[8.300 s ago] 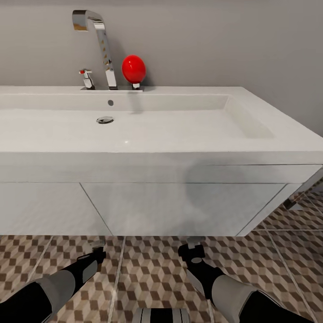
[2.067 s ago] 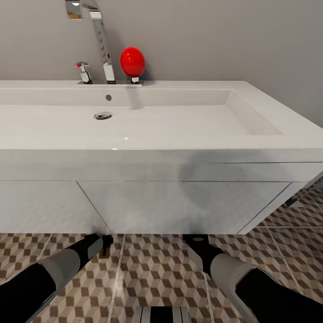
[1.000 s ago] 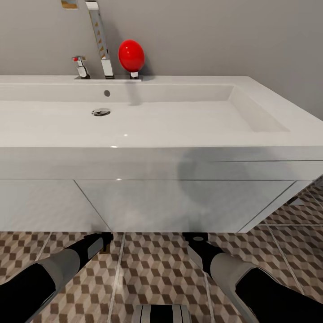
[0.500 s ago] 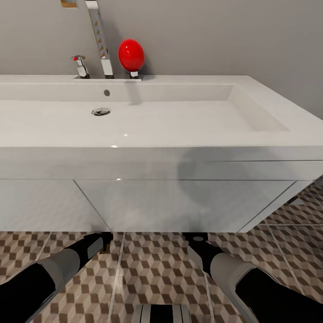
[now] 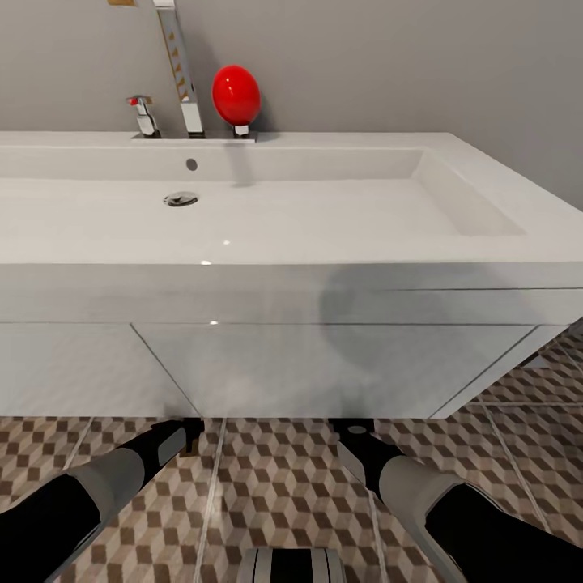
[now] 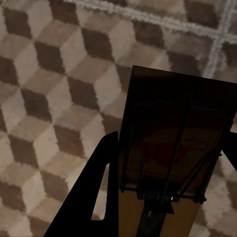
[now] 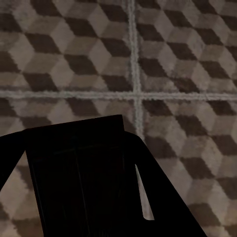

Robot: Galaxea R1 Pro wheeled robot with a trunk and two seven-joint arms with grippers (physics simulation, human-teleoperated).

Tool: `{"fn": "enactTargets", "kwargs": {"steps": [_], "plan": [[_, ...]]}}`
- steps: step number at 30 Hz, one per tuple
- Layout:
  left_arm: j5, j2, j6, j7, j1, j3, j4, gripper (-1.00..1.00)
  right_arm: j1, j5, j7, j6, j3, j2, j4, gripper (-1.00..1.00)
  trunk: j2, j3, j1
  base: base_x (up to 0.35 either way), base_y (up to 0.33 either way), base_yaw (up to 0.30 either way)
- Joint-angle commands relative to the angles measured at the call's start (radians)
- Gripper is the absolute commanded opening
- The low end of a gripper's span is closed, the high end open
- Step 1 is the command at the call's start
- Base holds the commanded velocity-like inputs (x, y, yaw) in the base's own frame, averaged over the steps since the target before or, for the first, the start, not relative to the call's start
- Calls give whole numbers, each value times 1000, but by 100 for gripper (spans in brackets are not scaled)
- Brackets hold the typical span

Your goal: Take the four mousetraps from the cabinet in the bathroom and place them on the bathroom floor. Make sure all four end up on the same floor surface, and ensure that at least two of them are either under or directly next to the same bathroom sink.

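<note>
Scene: the robot faces the white sink [image 5: 243,219], chrome tap [image 5: 180,73] and red ball knob [image 5: 236,95] at its far edge, both arms reaching low towards the vanity unit [image 5: 324,368].

Left gripper [image 6: 163,207]: clamped on a mousetrap [image 6: 173,148], its wire spring parts visible on the brown slab, hanging over the bathroom floor [image 6: 54,89].

Right gripper [image 7: 79,197]: fingers closed on a second dark slab [image 7: 74,163], apparently another mousetrap, in deep shadow above a grout crossing.

Key relation: in both wrist views each trap's long axis runs along the fingers, pointing at the tiles; the floor lies straight beyond the tips, at the sink's near edge.

Arm choice: both wrists sit level at the vanity's foot, left [image 5: 182,437] and right [image 5: 356,441]; neither looks nearer.

Likely step: lowering and releasing, judged from the pose.
</note>
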Motion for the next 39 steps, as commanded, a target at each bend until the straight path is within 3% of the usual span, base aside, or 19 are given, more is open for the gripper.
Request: {"fn": "enactTargets", "kwargs": {"steps": [1, 20, 39], "plan": [[1, 1, 8, 12, -36, -10, -5, -100, -43, -6, -1, -4, 18, 1, -17, -100, 0, -1, 0, 0, 0, 0], [1, 2, 7, 13, -36, -10, -5, -100, -43, -4, -2, -4, 18, 1, -17, -100, 0, -24, 0, 0, 0, 0], [1, 0, 22, 22, -36, -10, 5, -100, -40, -10, -2, 3, 17, 1, -8, -100, 0, -25, 0, 0, 0, 0]]}}
